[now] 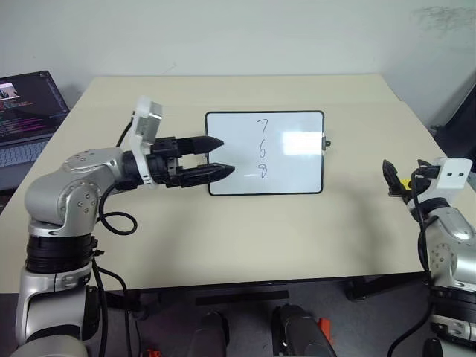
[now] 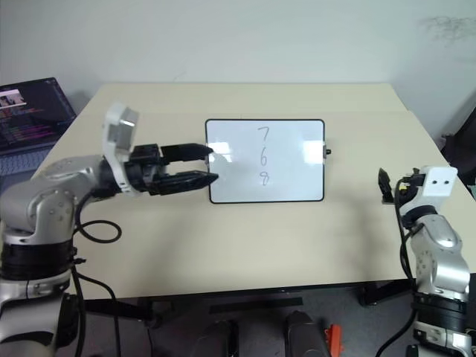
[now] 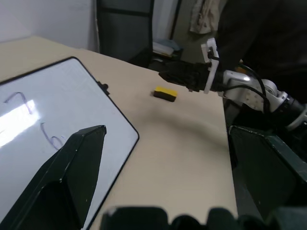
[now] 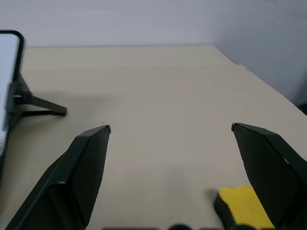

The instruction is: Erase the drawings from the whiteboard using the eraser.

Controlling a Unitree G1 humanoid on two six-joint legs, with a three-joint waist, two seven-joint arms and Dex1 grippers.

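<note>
The whiteboard [image 1: 290, 160] is gleaming glossy, catching glare (smooth within its black frame); the bench [image 1: 245, 230] is looking matt beige; my fingers [image 4: 88, 167] are showing finely textured black pads.

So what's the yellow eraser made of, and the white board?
The eraser looks like soft foam or felt: matte bright yellow on top with a dark layer underneath, though that's a guess. The whiteboard looks like smooth glossy plastic or coated metal, since a bright light glare shines on it, with a thin black frame, probably plastic.
</note>
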